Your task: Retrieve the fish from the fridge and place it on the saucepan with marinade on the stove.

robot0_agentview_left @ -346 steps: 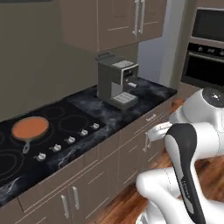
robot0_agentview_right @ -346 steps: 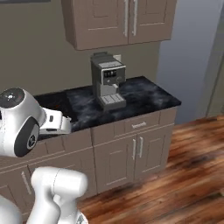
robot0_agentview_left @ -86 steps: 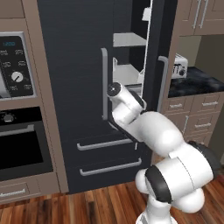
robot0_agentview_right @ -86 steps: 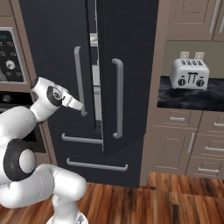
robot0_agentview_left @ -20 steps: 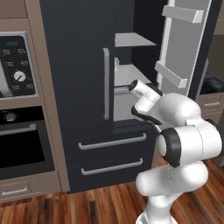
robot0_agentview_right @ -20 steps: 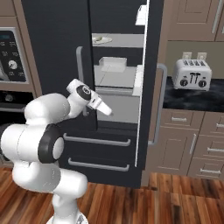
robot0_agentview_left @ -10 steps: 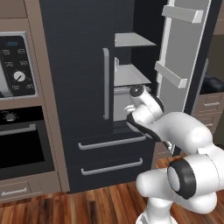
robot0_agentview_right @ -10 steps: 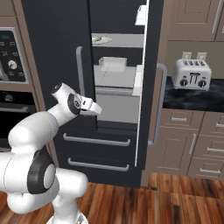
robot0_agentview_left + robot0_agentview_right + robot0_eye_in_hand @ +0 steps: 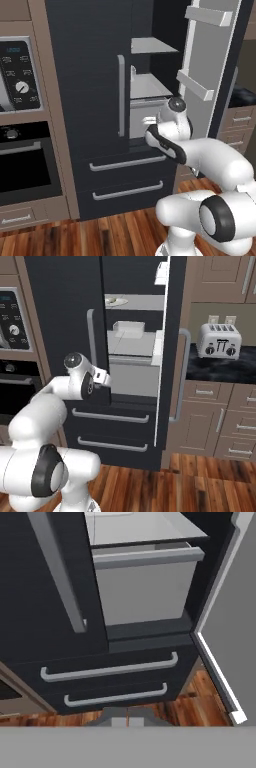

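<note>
The fridge (image 9: pixel 90 75) stands with its left door shut and its right door (image 9: pixel 210 65) swung wide open, showing pale grey shelves and a grey crisper drawer (image 9: pixel 145 587). On the upper shelf lies a small pale shape (image 9: pixel 116 301), too small to tell whether it is the fish. My gripper (image 9: pixel 146 121) hangs empty in front of the opening, beside the left door's silver handle (image 9: pixel 91 351). In the hand view the gripper (image 9: pixel 127 718) is shut and looks down at the two lower drawers (image 9: pixel 110 682). The saucepan, marinade and stove are out of view.
A white box (image 9: pixel 129 328) sits on the middle shelf. The black wall oven (image 9: pixel 25 165) with its control panel (image 9: pixel 20 85) is left of the fridge. A toaster (image 9: pixel 217 341) stands on the dark counter (image 9: pixel 225 368) to the right, behind the open door's edge (image 9: pixel 167 356).
My hand has turned slightly at the wrist, still in front of the fridge opening. The right door stays open and the gripper stays shut.
</note>
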Available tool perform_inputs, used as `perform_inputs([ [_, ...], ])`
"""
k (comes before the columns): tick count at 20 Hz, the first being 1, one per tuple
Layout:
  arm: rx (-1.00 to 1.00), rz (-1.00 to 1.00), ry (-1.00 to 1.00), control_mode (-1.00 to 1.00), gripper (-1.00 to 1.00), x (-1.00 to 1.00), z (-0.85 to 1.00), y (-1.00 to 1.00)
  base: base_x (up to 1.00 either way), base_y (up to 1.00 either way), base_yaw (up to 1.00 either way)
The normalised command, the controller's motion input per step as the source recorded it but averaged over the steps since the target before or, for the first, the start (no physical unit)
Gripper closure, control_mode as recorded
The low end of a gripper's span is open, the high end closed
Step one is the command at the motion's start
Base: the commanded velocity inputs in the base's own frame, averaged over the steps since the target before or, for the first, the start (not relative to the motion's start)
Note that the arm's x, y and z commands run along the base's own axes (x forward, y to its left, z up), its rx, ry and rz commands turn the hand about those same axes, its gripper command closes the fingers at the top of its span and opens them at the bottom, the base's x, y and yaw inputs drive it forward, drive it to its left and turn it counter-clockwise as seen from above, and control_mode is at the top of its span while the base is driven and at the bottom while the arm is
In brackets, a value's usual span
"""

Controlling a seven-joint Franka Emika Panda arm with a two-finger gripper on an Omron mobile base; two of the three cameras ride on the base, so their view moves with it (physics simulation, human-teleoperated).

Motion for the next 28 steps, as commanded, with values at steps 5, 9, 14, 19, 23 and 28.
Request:
perform_inputs([
  [5,0.05,-0.01,-0.03,-1.0,1.0,0.09,0.0,0.08,0.0,0.0,0.0],
  [9,0.0,0.07,0.08,-1.0,-1.0,0.03,0.06,0.32,0.0,0.0,0.0],
  [14,0.03,0.16,0.1,-1.0,-1.0,0.01,0.37,0.35,0.0,0.0,0.0],
  [19,0.09,0.2,0.01,-1.0,-1.0,0.35,0.17,0.41,0.0,0.0,0.0],
  [23,-0.02,0.1,-0.15,-1.0,-1.0,0.15,0.0,0.46,0.0,0.0,0.0],
  [28,-0.09,-0.01,-0.14,-1.0,-1.0,0.09,0.12,0.06,0.0,0.0,0.0],
])
